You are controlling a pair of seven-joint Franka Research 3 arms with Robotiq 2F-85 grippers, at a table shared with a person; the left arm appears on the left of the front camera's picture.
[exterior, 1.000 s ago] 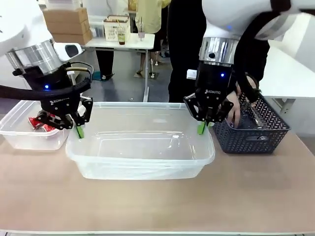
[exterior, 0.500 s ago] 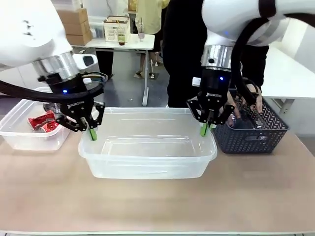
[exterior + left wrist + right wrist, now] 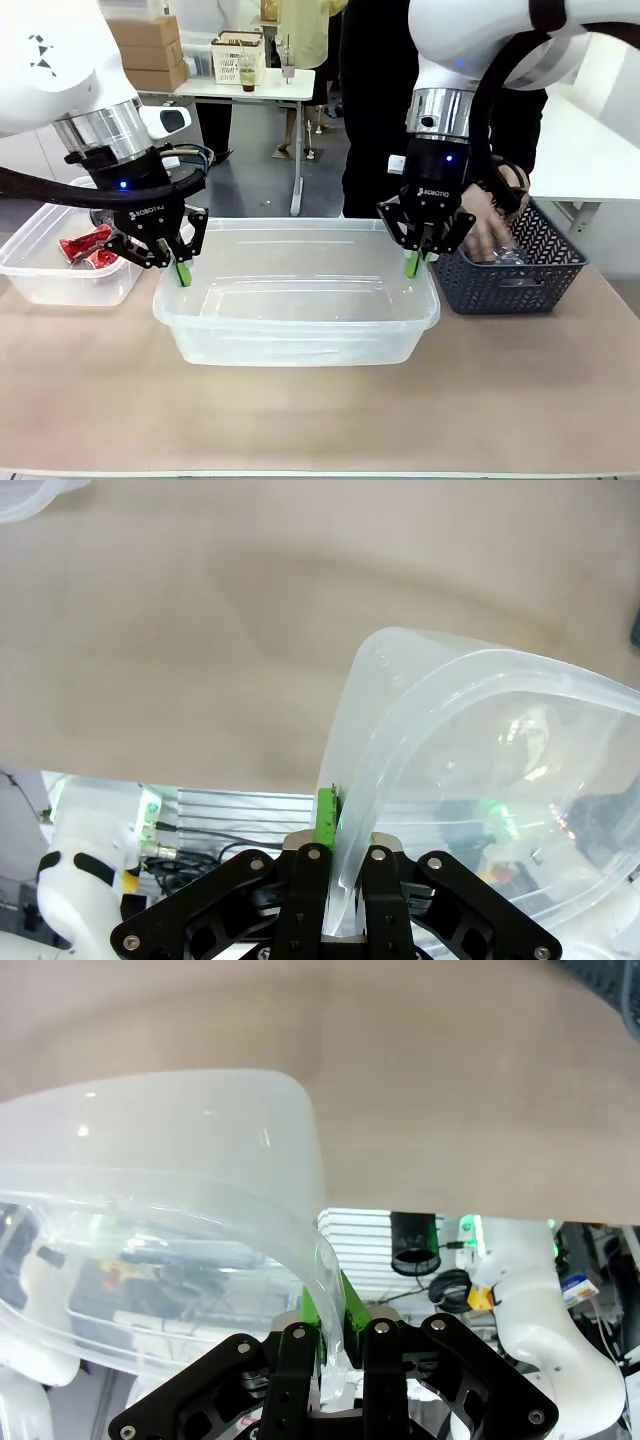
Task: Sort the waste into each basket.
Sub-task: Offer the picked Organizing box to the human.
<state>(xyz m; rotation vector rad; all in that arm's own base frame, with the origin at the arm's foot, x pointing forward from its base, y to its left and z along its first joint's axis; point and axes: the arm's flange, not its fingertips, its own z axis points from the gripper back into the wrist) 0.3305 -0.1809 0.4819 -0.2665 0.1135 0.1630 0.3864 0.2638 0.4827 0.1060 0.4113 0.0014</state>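
The large tub (image 3: 296, 318) pinched between the left claw (image 3: 181, 271) and the right claw (image 3: 412, 262) is made of clear, glossy plastic with a smooth rolled rim; highlights are seen along its walls. The claws are built of matt black plastic or metal links with bright steel pins, and their pads (image 3: 326, 822) are covered in green rubbery material. Left of the left claw, a smaller clear plastic tub (image 3: 40, 262) is seen, with crumpled red and silver metal cans (image 3: 88, 250) inside. Right of the right claw, a dark lattice plastic basket (image 3: 520, 270) is shown, matt in finish. The table (image 3: 320, 420) beneath is surfaced in smooth, matt beige laminate.
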